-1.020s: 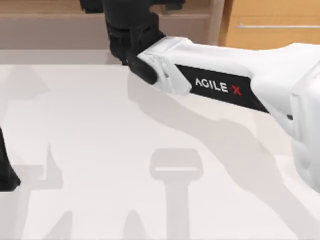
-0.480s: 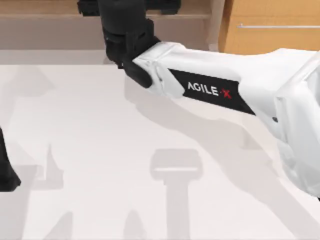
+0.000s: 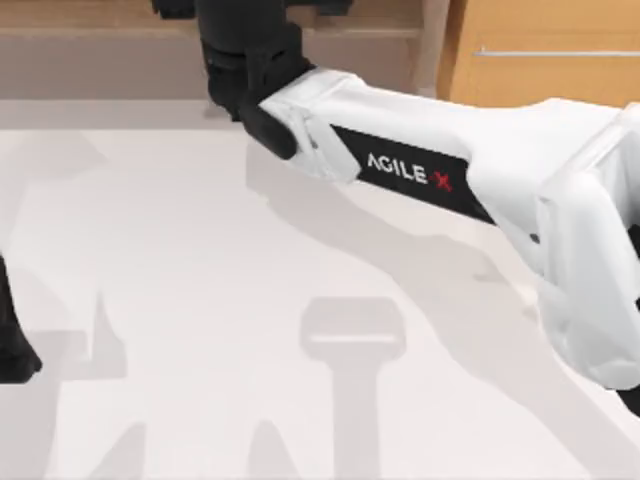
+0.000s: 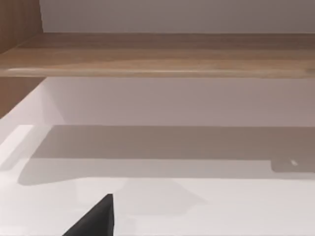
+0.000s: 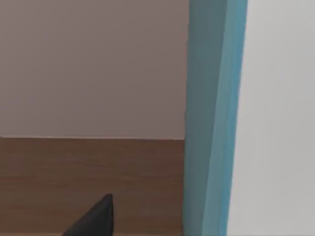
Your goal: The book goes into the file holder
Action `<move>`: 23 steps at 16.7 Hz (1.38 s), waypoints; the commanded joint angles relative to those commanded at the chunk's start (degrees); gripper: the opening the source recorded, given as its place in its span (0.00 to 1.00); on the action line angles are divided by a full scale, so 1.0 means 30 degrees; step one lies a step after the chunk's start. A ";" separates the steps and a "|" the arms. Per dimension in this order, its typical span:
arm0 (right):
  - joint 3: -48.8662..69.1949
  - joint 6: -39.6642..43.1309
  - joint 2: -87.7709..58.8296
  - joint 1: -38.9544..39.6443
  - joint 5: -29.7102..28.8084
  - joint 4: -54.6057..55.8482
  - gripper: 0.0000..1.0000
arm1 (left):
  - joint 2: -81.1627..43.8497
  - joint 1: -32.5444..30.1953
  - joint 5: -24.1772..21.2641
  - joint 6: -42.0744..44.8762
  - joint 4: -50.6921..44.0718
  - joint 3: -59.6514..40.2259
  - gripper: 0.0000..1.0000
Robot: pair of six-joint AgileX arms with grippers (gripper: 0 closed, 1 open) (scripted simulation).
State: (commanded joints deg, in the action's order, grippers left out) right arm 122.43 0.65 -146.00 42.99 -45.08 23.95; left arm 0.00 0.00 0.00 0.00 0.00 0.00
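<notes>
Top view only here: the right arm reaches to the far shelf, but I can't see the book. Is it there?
Observer: Yes. The right gripper is at the shelf, and the right wrist view has the book close up, light-blue edge beside white cover.
Operator: What's around it?
Observer: Brown wood surface and a pale wall behind. I can't tell whether the book touches the wood.
Operator: Left arm?
Observer: The left arm is parked at the table's left edge; its wrist view faces a wooden shelf beyond the white table.

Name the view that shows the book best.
The right wrist view: the book stands close before the camera, its light-blue edge and white face plain. In the top view the right arm's dark wrist covers that spot at the shelf. The left wrist view faces the wooden shelf.
</notes>
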 joint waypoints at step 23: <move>0.0052 0.0000 -0.0028 -0.0009 0.0009 -0.0023 0.00 | 0.0000 0.0000 0.0000 0.0000 0.0000 0.0000 1.00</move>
State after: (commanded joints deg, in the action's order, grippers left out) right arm 122.59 0.65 -146.08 42.96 -45.05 23.88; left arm 0.00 0.00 0.00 0.00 0.00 0.00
